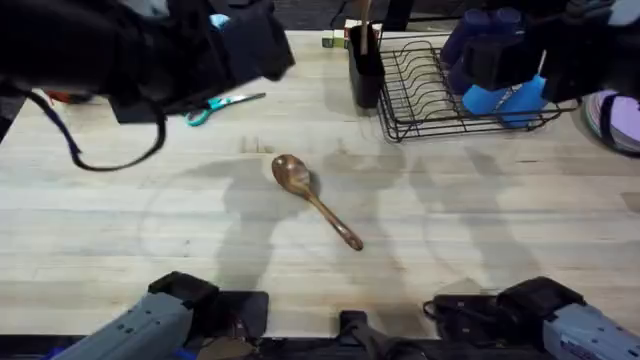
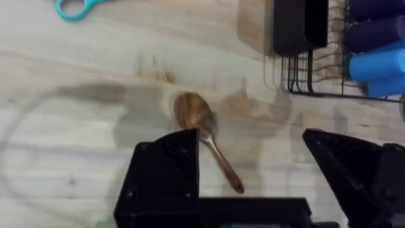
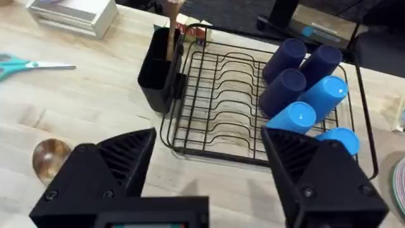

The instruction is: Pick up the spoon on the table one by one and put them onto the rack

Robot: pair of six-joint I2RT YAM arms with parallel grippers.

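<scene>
One spoon lies on the surface, both end effectors spread.
The dark spoon point(image 1: 312, 198) lies apart from the rack point(image 1: 440, 95); left end effector point(image 2: 253, 168) and right end effector point(image 3: 209, 158) grip nothing.

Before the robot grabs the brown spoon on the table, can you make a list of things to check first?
1. Spoon free to grab: the dark brown spoon lies alone on the table. Ok.
2. Left claw open: its fingers stand wide apart. Ok.
3. Left claw lined up: the spoon's handle lies between the fingers in the left wrist view, bowl farther out. Ok.
4. Right claw out of the way: open, over the rack, away from the spoon. Ok.
5. Room in the utensil holder: one wooden handle already stands in it; space left, cannot tell.
6. Scissors clear of the path: off to the side. Ok.
</scene>
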